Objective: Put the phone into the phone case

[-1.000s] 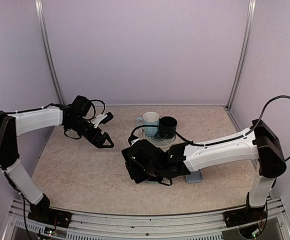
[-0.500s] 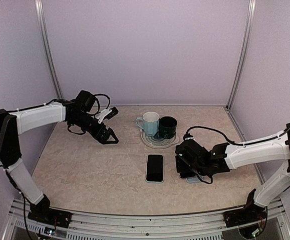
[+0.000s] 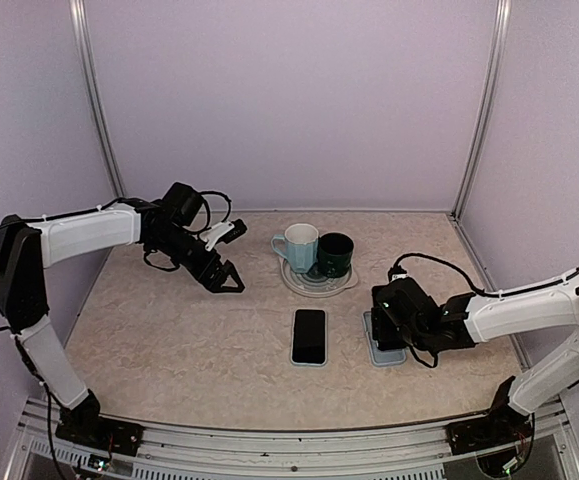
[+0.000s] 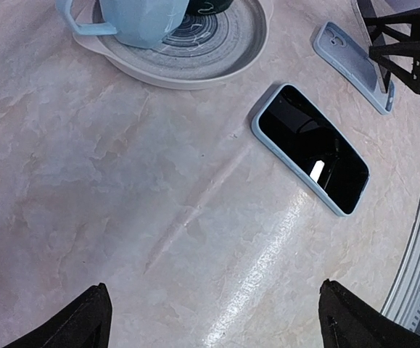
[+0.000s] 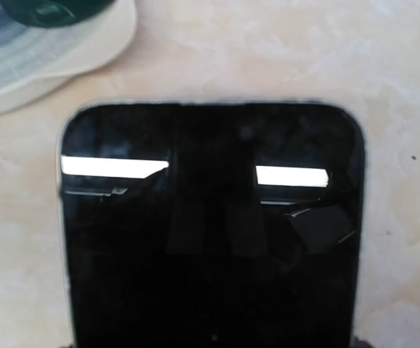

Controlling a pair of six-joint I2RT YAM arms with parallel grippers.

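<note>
A black phone (image 5: 210,232) fills the right wrist view; my right gripper (image 3: 383,325) is shut on it and holds it low over the empty light-blue phone case (image 3: 390,357), which lies right of centre. The case also shows in the left wrist view (image 4: 340,45). My right fingers are hidden behind the phone. A second black phone in a light-blue case (image 3: 309,336) lies flat at the table's centre and shows in the left wrist view (image 4: 311,148). My left gripper (image 3: 235,258) is open and empty above the table, left of the plate.
A grey plate (image 3: 319,284) at the back centre holds a light-blue mug (image 3: 297,245) and a dark green mug (image 3: 335,253). The plate's rim shows in the right wrist view (image 5: 57,69), just beyond the held phone.
My right gripper has carried the black phone from the centre rightward to over the empty case, uncovering the cased phone. My left gripper has drifted right toward the plate.
</note>
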